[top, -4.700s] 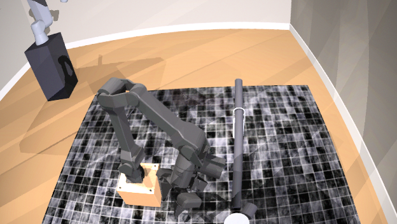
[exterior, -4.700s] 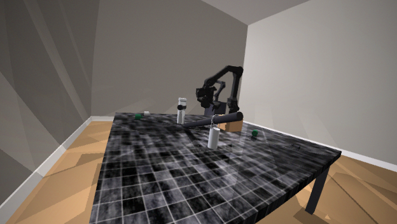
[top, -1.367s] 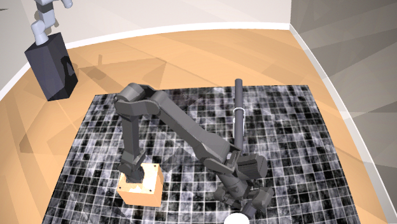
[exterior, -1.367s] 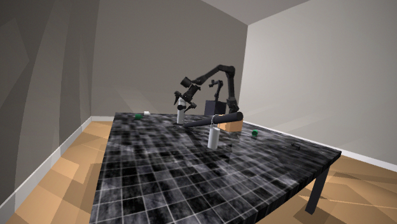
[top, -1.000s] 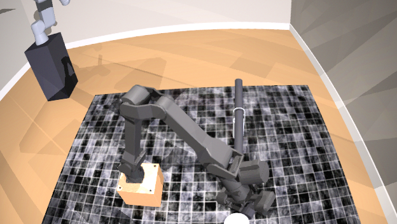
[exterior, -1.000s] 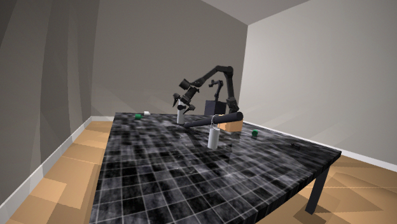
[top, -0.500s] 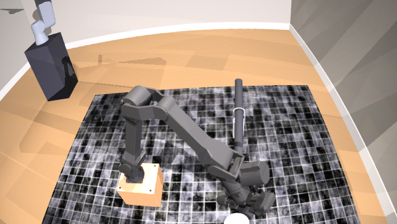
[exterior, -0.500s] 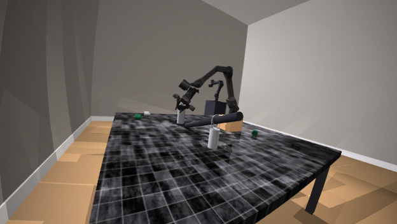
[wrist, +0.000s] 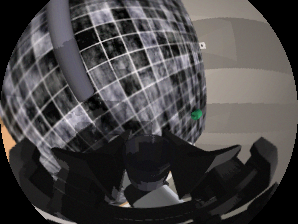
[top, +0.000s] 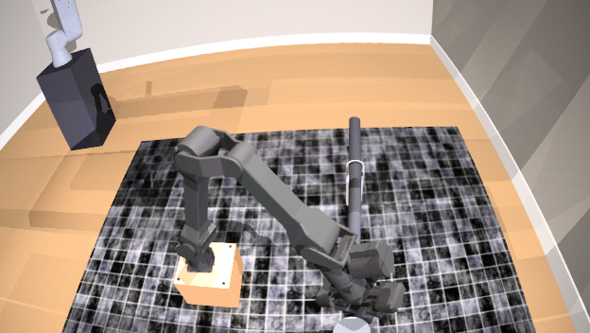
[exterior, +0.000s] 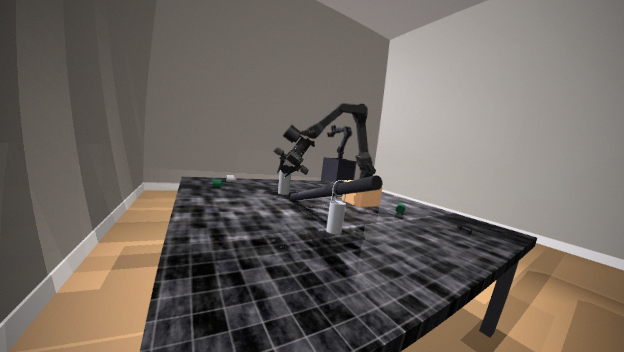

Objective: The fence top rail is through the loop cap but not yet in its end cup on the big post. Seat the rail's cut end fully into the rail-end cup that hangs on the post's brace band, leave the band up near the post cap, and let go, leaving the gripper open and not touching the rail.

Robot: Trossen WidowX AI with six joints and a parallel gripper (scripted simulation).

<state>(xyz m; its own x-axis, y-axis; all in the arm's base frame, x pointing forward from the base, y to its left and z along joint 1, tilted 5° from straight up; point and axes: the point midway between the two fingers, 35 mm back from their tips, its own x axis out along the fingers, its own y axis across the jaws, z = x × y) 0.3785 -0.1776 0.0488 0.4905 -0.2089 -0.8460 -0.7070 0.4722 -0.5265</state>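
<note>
The claw (top: 361, 313) (exterior: 287, 171) (wrist: 147, 132) is holding something, its fingers drawn in on the dark cup (wrist: 146, 162) at the big post (top: 352, 326) (exterior: 284, 184) (wrist: 156, 197), and not on the rail at all! The rail (top: 355, 142) (exterior: 372, 183) (wrist: 67, 52) runs through the wire loop (exterior: 334, 192) above the small post (exterior: 335, 217), tilted, its far end sloping down towards the big post. Here's the catch: the wrist view shows the rail's near end (wrist: 86, 95) outside the cup, plainly apart from it. The rail looks like a stiff, smooth tube, probably awkward to steer because it can pivot and slide in that loop. The cup looks rigid too, a fair thing to grip by its round sides, keeping the mouth open to the rail. Pull too hard, though, and the band might slip down the post or twist round it; the band itself is too dark to make out. The cup probably needs lining up with the rail's end; if the rail must be pushed instead, the place to take it is its barrel, close behind that end. Seating and letting go both remain to be done.
</note>
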